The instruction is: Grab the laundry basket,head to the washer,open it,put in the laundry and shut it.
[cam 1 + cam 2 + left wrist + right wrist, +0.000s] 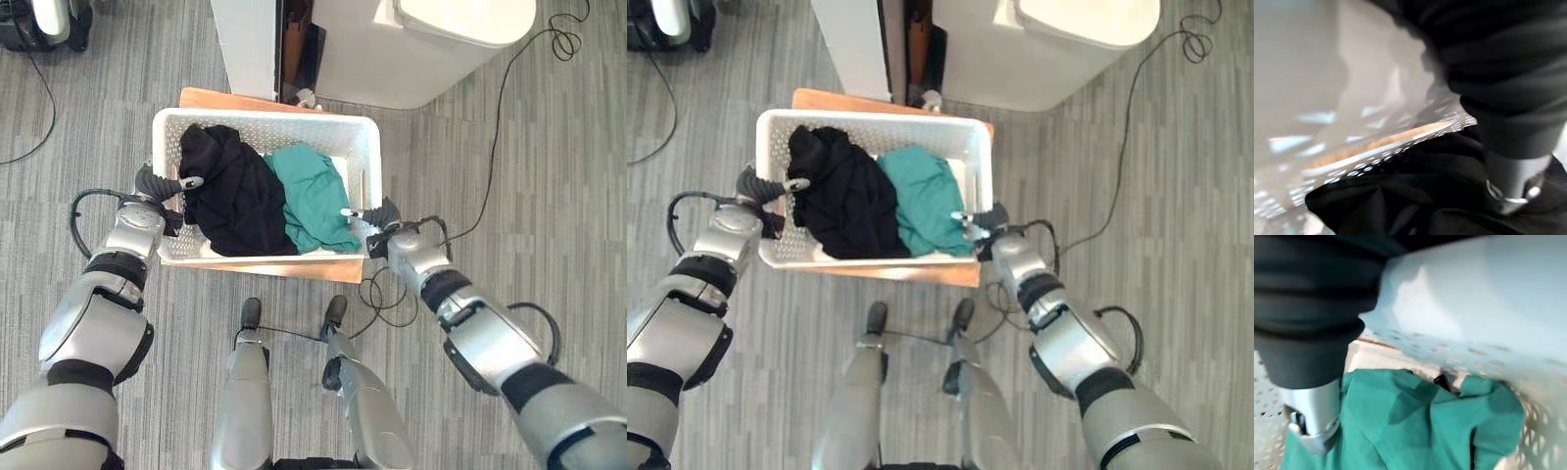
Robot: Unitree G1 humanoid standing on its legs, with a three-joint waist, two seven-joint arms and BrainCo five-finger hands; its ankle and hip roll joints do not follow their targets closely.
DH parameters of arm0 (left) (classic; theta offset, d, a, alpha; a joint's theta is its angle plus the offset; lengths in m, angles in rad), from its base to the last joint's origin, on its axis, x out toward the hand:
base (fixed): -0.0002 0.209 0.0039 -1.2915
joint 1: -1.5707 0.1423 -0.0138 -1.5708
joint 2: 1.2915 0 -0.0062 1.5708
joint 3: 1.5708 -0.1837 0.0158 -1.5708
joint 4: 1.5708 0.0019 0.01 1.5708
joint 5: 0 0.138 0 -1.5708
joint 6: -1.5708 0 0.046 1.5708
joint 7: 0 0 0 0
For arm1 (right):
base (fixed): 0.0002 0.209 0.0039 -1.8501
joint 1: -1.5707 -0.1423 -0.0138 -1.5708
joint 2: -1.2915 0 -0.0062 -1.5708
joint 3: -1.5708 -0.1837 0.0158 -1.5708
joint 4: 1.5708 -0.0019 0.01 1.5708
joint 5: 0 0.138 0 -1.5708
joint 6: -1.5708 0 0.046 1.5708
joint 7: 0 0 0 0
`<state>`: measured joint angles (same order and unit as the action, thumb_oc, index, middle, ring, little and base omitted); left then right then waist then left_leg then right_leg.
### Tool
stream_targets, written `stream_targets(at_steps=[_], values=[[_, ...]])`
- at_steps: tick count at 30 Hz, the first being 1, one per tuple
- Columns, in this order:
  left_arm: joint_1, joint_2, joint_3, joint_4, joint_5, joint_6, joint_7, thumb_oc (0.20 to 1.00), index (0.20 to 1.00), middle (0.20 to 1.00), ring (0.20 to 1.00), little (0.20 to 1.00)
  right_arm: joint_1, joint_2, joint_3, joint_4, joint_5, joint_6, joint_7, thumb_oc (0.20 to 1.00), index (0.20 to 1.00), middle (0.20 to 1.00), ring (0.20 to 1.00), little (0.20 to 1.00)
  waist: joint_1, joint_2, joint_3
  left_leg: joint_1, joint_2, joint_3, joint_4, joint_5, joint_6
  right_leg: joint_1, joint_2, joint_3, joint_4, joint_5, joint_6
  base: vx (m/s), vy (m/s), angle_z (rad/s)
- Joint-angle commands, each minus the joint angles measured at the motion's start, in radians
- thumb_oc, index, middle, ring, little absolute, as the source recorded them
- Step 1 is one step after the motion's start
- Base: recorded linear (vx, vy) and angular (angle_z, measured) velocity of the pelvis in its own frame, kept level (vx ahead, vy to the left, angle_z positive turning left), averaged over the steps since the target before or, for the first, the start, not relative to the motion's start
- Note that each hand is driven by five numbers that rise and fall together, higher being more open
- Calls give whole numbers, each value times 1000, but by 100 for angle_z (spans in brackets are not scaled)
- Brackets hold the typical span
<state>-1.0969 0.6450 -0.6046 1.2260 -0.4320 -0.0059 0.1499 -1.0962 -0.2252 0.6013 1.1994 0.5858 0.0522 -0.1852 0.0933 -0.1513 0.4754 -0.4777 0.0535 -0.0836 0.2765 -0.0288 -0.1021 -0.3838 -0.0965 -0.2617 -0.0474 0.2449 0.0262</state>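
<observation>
Laundry basket [364, 147] on wooden board [294, 269], left robot hand [157, 186] and right robot hand [377, 217] each hooked over a side rim.

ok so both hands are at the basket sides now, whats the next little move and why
Probably lift the white basket straight up off the wooden board. The left hand and right hand sit at its opposite sides, thumbs hooked over the rim, and the black garment and teal garment lie inside. The washer stands just beyond.

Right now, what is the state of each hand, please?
Left hand: closing on the laundry basket rim.
Right hand: open at the opposite rim.
</observation>
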Motion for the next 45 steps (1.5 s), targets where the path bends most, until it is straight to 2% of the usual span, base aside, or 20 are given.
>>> stream_targets(at_steps=[1, 2, 4, 6, 7, 8, 9, 11, 12, 17, 21, 23, 24, 25, 29, 32, 35, 38, 41, 45], values=[[31, -78, -103, 68, 39, 38, -55, 200, 200, 200, 200, 200, -77, 34, 20, 70, -3, 20, 43, 1000, 1000, 1000, 1000, 1000, 29, 23, 45, 15, -11, -23, -90, 42, 45, 38, -51, 3, 61, -112, 86, -6, 7, 3], [31, -78, -103, 68, 39, 38, -55, 200, 200, 200, 200, 200, -77, 34, 20, 71, -3, 20, 43, 1000, 1000, 1000, 1000, 1000, 29, 23, 45, 15, -11, -23, -90, 42, 45, 38, -51, 3, 61, -112, 86, -4, 4, 3], [9, -79, -136, 85, 86, 40, -66, 200, 200, 200, 200, 200, -87, 35, 24, 95, -11, 21, 45, 749, 749, 749, 749, 749, 26, 22, 45, 12, -11, -24, -91, 44, 45, 34, -51, 6, 62, -111, 87, -5, 12, 9], [8, -79, -136, 86, 86, 40, -66, 200, 200, 200, 200, 200, -87, 35, 24, 95, -11, 21, 45, 627, 627, 627, 627, 627, 26, 22, 45, 12, -11, -24, -91, 44, 45, 34, -51, 6, 62, -112, 87, -5, 9, 8], [0, -74, -162, 91, 137, 38, -75, 200, 200, 200, 200, 200, -85, 38, 38, 92, -16, 16, 51, 514, 514, 514, 514, 514, 24, 21, 45, 11, -11, -23, -96, 48, 45, 32, -50, 5, 63, -112, 88, 0, 0, 0], [0, -74, -162, 91, 137, 38, -75, 200, 200, 200, 200, 200, -85, 38, 38, 92, -16, 16, 51, 514, 514, 514, 514, 514, 24, 21, 45, 11, -11, -23, -96, 48, 45, 32, -50, 5, 63, -112, 88, 0, 0, 0], [0, -73, -164, 89, 144, 38, -74, 200, 200, 200, 200, 200, -84, 38, 44, 89, -24, 16, 53, 564, 564, 564, 564, 564, 23, 21, 45, 12, -11, -23, -97, 48, 45, 32, -49, 4, 63, -112, 88, 0, 0, 0], [-6, -81, -166, 129, 163, 44, -68, 200, 200, 200, 200, 200, -76, 40, 47, 94, -21, 15, 56, 382, 382, 382, 382, 382, 21, 20, 45, 15, -12, -22, -100, 51, 45, 34, -48, 5, 63, -113, 88, 0, 0, 0], [-12, -87, -165, 137, 171, 46, -62, 200, 200, 200, 200, 200, -77, 41, 48, 96, -22, 15, 57, 200, 200, 200, 200, 200, 20, 19, 45, 17, -12, -22, -101, 51, 45, 34, -48, 4, 63, -114, 88, 0, 0, 0], [13, -80, -156, 86, 200, 29, -41, 200, 200, 200, 200, 200, -45, 9, 42, 34, -11, -2, 46, 200, 200, 200, 200, 200, 18, 23, 45, 39, -15, -23, -118, 57, 44, 50, -52, 4, 63, -117, 90, -1, 9, 3], [86, -32, -135, -59, 226, 18, -24, 200, 200, 200, 200, 200, 41, -56, 9, -158, -13, -18, 34, 200, 200, 200, 200, 200, 16, 25, 27, 62, -18, -24, -121, 46, 46, 73, -60, 2, 65, -121, 94, 0, 0, 0], [155, 11, -105, -184, 248, 14, -17, 200, 200, 200, 200, 200, 117, -117, -16, -317, -32, -25, 33, 200, 200, 200, 200, 200, 11, 24, 12, 82, -20, -22, -121, 32, 50, 90, -65, 4, 70, -127, 99, 28, 23, 1], [246, 64, -70, -332, 272, 11, -28, 200, 200, 200, 200, 200, 221, -191, -55, -468, -59, -30, 47, 200, 200, 200, 200, 200, 9, 23, -8, 108, -23, -17, -118, 13, 54, 114, -71, 8, 74, -135, 104, 54, 35, 1], [249, 65, -69, -334, 273, 13, -28, 200, 200, 200, 200, 200, 223, -191, -55, -470, -59, -29, 46, 200, 200, 200, 200, 200, 9, 24, -9, 108, -22, -17, -118, 13, 54, 114, -71, 8, 73, -135, 104, 72, 49, 0], [493, 160, 63, -648, 301, 3, -86, 200, 200, 200, 200, 200, 485, -357, -193, -744, -117, -27, 111, 200, 200, 200, 200, 200, 0, 35, -83, 203, -32, -3, -122, -33, 69, 186, -83, 23, 88, -161, 118, 122, 85, 0], [625, 189, 132, -812, 314, 0, -134, 200, 200, 200, 200, 200, 619, -435, -283, -819, -181, -16, 158, 200, 200, 200, 200, 200, -9, 47, -128, 260, -39, 5, -128, -49, 79, 226, -91, 24, 94, -173, 123, 93, 92, -5], [707, 215, 178, -916, 313, 1, -168, 200, 200, 200, 200, 200, 686, -460, -331, -813, -230, 0, 179, 200, 200, 200, 200, 200, -19, 56, -165, 288, -47, 9, -141, -49, 90, 242, -101, 24, 97, -176, 127, 77, 129, -12], [810, 179, 225, -993, 286, 5, -201, 200, 200, 200, 200, 200, 789, -466, -403, -794, -273, 19, 202, 200, 200, 200, 200, 200, -33, 74, -212, 333, -56, 16, -153, -58, 103, 274, -112, 23, 110, -186, 134, 51, 144, -7], [878, 88, 225, -992, 277, 27, -228, 200, 200, 200, 200, 200, 934, -433, -499, -825, -294, 36, 234, 200, 200, 200, 200, 200, -63, 85, -275, 397, -72, 25, -171, -70, 119, 313, -129, 28, 128, -200, 139, 64, 149, -12], [903, 34, 210, -982, 282, 43, -247, 200, 200, 200, 200, 200, 1023, -416, -552, -859, -290, 47, 250, 200, 200, 200, 200, 200, -78, 90, -304, 443, -93, 40, -183, -85, 141, 335, -145, 45, 136, -194, 151, 35, 142, -8]])
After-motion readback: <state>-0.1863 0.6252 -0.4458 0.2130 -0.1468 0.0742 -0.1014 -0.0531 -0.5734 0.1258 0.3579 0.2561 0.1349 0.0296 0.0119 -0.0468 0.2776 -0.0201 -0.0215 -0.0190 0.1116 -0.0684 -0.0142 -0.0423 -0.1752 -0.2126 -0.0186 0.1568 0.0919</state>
